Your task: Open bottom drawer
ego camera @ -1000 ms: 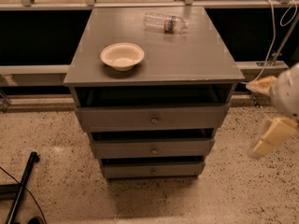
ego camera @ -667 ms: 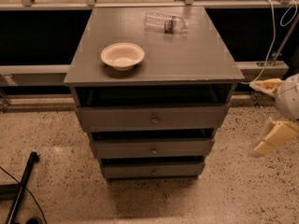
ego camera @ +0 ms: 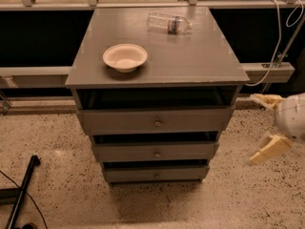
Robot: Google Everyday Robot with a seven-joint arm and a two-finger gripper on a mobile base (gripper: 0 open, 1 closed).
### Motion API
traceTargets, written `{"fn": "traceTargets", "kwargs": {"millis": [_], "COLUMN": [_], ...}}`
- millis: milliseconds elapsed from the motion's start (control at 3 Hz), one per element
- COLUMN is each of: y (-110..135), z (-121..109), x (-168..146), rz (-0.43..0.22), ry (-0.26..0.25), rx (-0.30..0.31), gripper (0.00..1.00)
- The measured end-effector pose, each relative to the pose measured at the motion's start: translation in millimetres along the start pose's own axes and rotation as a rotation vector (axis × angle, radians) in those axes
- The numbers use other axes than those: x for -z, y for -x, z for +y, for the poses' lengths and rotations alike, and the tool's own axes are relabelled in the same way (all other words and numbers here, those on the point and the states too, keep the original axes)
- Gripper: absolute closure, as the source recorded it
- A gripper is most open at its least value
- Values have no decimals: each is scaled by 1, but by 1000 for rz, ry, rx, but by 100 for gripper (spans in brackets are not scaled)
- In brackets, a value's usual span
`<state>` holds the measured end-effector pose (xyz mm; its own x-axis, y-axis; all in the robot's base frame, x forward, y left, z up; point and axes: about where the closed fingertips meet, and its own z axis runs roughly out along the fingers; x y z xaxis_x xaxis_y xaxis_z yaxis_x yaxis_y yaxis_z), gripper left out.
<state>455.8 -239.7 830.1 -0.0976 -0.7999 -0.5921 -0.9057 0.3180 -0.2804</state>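
Observation:
The grey cabinet has three drawers, each with one small round metal knob. The bottom drawer is the slimmest front, just above the floor, and sits nearly flush with a dark gap above it. Its knob is at the middle. My gripper is at the right edge of the view, to the right of the cabinet and level with the upper two drawers. Its two pale fingers are spread wide apart and hold nothing. It touches no drawer.
A cream bowl and a plastic water bottle lying on its side rest on the cabinet top. A speckled floor surrounds the cabinet. A black pole and cable lie at the lower left. A metal rail and white cable are behind, right.
My gripper has drifted slightly to the left and a little lower. The drawers, bowl and bottle have not moved.

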Motion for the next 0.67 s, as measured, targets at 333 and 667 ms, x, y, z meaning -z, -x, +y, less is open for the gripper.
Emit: {"fn": "traceTargets", "kwargs": {"millis": [333,667], "y": [-36,-45], "z": [11,16], "x": [-54,-63], "rz": [-216,-332], "ry": [-56,-83], "rx": [-97,-139], "gripper": [0,0]}}
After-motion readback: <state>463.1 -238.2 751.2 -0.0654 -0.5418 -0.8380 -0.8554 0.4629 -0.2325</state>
